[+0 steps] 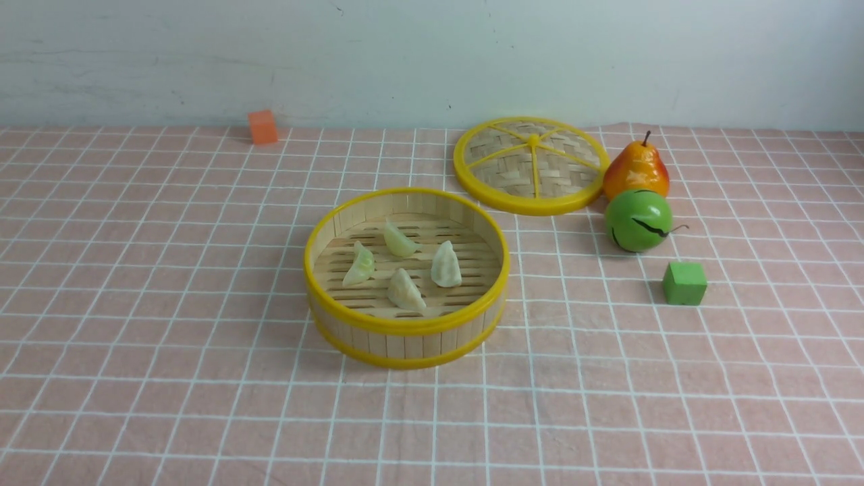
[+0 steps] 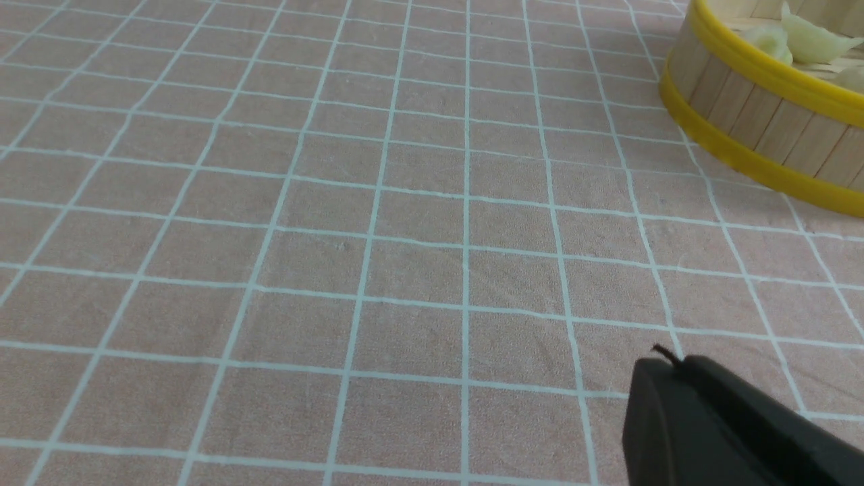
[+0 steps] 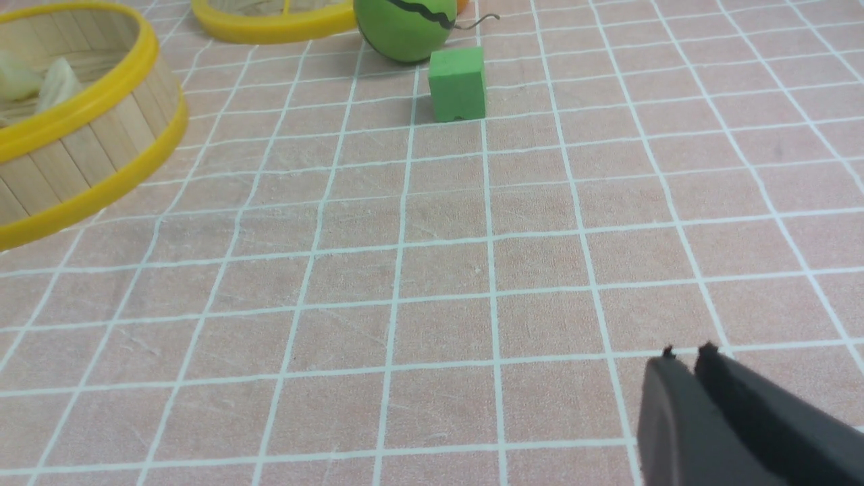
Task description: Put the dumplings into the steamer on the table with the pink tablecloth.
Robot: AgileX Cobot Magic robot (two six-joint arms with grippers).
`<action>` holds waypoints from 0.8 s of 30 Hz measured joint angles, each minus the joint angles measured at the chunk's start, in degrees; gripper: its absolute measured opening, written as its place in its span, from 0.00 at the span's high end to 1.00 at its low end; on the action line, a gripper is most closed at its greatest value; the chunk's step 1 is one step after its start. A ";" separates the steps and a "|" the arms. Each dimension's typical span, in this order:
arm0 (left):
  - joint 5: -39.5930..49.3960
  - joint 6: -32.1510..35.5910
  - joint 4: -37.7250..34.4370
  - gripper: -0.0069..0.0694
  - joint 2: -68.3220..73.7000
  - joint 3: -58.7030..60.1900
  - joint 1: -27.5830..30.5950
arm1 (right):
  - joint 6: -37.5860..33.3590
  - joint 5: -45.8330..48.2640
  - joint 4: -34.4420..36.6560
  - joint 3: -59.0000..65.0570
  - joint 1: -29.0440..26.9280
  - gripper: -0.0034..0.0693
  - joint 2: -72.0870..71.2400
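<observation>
The steamer (image 1: pixel 405 324) stands in the middle of the table with the pink tablecloth (image 1: pixel 169 270). Several pale dumplings (image 1: pixel 408 290) lie on its slatted floor. The steamer's wall shows in the left wrist view (image 2: pixel 763 121) and the right wrist view (image 3: pixel 81 155), with dumplings (image 2: pixel 810 40) (image 3: pixel 57 84) inside. My left gripper (image 2: pixel 675 364) is shut and empty, low over bare cloth, apart from the steamer. My right gripper (image 3: pixel 687 358) is shut and empty over bare cloth. Neither gripper shows in the front view.
The flat woven yellow-rimmed lid (image 1: pixel 530 165) lies behind the steamer to the right. A pear (image 1: pixel 636 170), a green ball-like fruit (image 1: pixel 638 221) and a green cube (image 1: pixel 684 283) sit at the right. An orange cube (image 1: pixel 262 127) is at the far left back.
</observation>
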 joint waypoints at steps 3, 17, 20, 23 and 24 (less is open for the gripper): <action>0.00 0.00 0.00 0.93 0.00 0.00 0.00 | 0.00 0.00 0.00 0.00 0.00 0.89 0.00; 0.00 0.00 0.00 0.93 0.00 0.00 0.00 | 0.00 0.00 0.00 0.00 0.00 0.87 0.00; 0.00 0.00 0.00 0.93 0.00 0.00 0.00 | 0.00 0.00 0.00 0.00 0.00 0.87 0.00; 0.00 0.00 0.00 0.93 0.00 0.00 0.00 | 0.00 0.00 0.00 0.00 0.00 0.86 0.00; 0.00 0.00 0.00 0.93 0.00 0.00 0.00 | 0.00 0.00 0.00 0.00 0.00 0.86 0.00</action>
